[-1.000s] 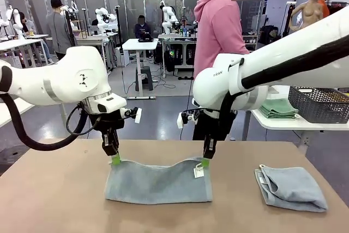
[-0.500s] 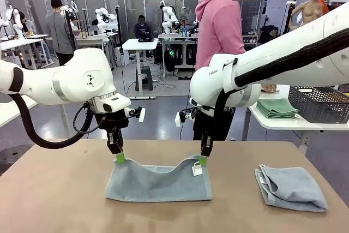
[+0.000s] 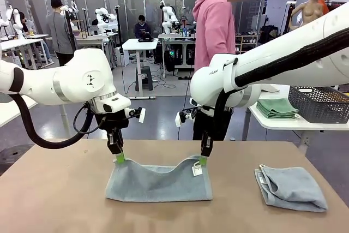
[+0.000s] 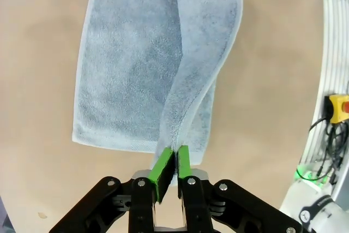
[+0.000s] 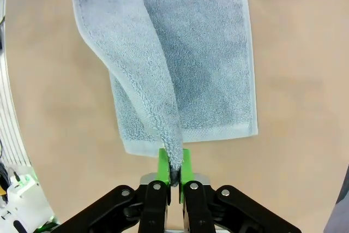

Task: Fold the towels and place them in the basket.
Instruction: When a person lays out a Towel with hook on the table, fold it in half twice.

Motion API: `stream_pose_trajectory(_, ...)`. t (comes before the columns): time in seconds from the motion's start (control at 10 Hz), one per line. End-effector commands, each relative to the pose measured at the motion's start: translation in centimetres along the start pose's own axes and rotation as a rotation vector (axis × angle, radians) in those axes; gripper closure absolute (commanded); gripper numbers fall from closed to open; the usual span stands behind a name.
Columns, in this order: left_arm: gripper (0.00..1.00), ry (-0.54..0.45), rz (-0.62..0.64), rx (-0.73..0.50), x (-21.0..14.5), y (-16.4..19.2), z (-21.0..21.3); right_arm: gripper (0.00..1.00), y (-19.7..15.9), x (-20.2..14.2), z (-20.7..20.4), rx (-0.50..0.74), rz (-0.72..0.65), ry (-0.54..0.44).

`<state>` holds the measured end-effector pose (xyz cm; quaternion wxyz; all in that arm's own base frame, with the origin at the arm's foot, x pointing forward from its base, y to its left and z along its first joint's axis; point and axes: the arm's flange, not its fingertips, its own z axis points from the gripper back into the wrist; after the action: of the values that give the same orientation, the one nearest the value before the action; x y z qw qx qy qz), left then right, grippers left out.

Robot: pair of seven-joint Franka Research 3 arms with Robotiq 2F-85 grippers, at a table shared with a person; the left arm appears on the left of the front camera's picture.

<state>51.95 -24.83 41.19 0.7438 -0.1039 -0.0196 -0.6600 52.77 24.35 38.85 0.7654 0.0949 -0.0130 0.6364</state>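
Front view: left pincer (image 3: 118, 157) pinches the near left corner of the grey-blue towel (image 3: 158, 185), right pincer (image 3: 203, 160) its near right corner, by the white label (image 3: 198, 171). Near edge is lifted and sags between them; far half lies on the counter (image 3: 54, 195). Folded towel (image 3: 292, 188) lies apart at right. Mesh basket (image 3: 322, 105) sits on a side table.

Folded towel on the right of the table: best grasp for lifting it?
Folded towel: pinch its left edge, by the white label, coming down from above. It lies flat on the table, and the layer ends stack there, so one pinch probably catches every layer.
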Motion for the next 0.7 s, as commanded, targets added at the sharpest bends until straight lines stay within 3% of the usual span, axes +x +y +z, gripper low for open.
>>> stream_pose_trajectory(0.0,0.92,-0.005,-0.018,0.007,0.3,1.6,-1.6,0.91,-1.6,0.5,-1.4,0.014,-0.005,-0.01)
stream_pose_trajectory(0.6,0.92,-0.005,0.057,0.029,-1.4,3.6,-5.4,0.91,-3.5,-0.6,-3.7,0.021,-0.029,-0.013)
